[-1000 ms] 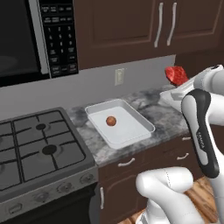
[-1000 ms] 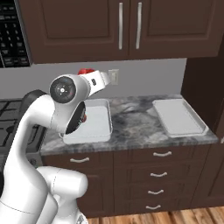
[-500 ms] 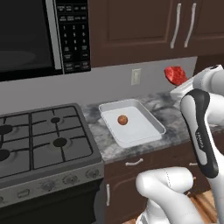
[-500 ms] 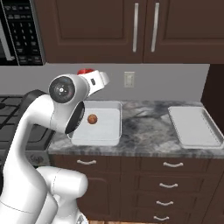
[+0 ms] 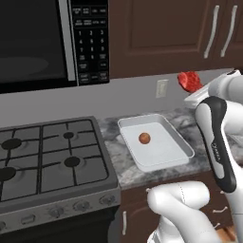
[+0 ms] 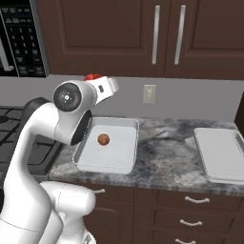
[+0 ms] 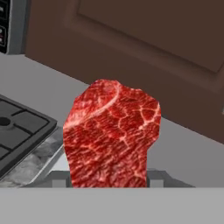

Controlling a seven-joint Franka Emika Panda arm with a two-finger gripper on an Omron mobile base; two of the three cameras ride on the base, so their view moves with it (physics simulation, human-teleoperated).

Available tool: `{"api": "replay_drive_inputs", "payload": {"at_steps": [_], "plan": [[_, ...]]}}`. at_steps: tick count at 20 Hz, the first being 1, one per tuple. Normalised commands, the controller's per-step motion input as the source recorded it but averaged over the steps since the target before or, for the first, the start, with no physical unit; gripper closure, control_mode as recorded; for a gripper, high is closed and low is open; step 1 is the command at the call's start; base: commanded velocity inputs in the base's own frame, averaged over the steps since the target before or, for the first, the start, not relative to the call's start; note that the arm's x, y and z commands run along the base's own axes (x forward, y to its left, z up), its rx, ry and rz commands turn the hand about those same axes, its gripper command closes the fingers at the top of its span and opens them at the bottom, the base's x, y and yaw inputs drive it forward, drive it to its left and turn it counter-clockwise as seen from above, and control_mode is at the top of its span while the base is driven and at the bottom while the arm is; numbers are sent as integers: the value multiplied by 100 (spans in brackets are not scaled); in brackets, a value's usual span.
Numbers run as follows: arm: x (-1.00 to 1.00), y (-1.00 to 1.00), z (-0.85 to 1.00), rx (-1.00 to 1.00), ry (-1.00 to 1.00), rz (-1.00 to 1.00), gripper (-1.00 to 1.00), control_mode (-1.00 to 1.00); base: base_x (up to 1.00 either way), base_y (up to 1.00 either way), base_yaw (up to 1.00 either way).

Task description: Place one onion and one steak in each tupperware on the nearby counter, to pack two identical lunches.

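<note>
While raised above the counter (image 6: 167, 157), steak (image 7: 111, 135) clamped between pincer (image 7: 107, 180) tips

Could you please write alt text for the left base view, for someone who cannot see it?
The gripper holds a red steak above the marbled counter, where a white tupperware contains one onion. A black gas stove sits left, under a microwave.

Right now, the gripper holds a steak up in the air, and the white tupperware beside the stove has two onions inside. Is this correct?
Not quite. The tupperware beside the stove has one onion inside, not two, as the left base view shows. The rest is right: the gripper holds the steak up in the air.
</note>
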Motion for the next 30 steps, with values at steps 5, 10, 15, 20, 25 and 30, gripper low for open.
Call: {"api": "replay_drive_inputs", "payload": {"at_steps": [5, 10, 15, 20, 25, 30], "plan": [[0, 0, 0, 0, 0, 0, 100, 100, 17, -3, 14], [0, -1, -32, -1, 19, 5, 100, -100, 0, -1, 2], [0, -7, -59, -6, 31, 0, 100, -100, 0, 0, 0], [6, -4, -64, -3, 25, 2, 100, -100, 0, 0, 0], [1, 0, -67, -2, 5, 3, 100, -100, 0, 0, 0], [2, -5, -71, 0, 0, 0, 100, -100, 0, 0, 0]]}}
